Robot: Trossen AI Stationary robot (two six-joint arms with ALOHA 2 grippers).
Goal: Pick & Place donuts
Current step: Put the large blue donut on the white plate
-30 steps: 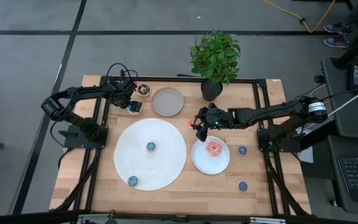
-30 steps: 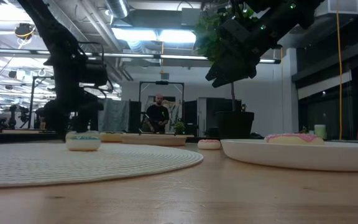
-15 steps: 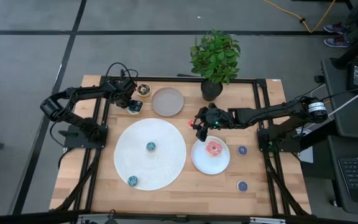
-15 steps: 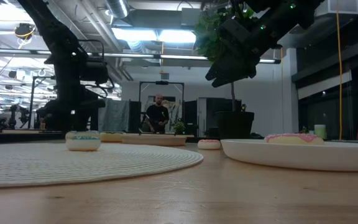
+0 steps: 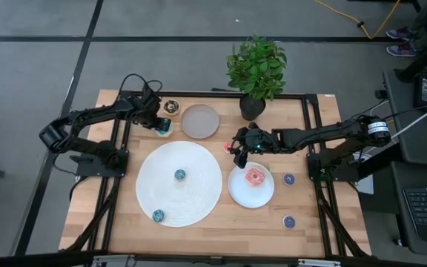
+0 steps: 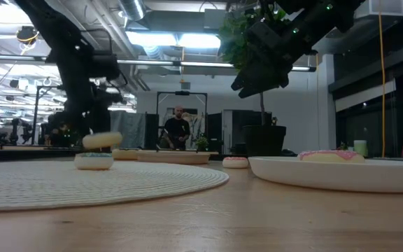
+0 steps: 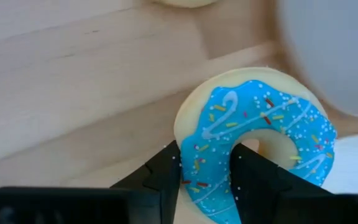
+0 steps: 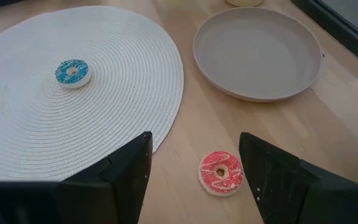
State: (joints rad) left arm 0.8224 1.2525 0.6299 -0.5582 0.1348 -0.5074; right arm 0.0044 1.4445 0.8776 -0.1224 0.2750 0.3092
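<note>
The pick step was in hand. At the far left of the counter (image 5: 221, 215), the left gripper (image 7: 207, 177) pinched the rim of a blue-iced donut (image 7: 257, 140), one finger through its hole, and the low view showed that donut (image 6: 102, 140) lifted clear of the surface. By my reading, the next move called for carrying it to a plate, the grey plate (image 5: 200, 121) lying just beside it, and opening only once it hung over the dish.

The right gripper (image 8: 194, 168) hovered with its fingers spread over a small red-pink donut (image 8: 221, 172) lying on the wood between the grey plate and the white plate (image 5: 179, 183). A pink donut (image 5: 255, 176) lay on the white plate (image 5: 237, 194).

Only the left wrist view revealed the finger threaded through the ring. Only the low view showed its height off the counter, and a person standing far back in the room. The high view alone gave the whole layout.
</note>
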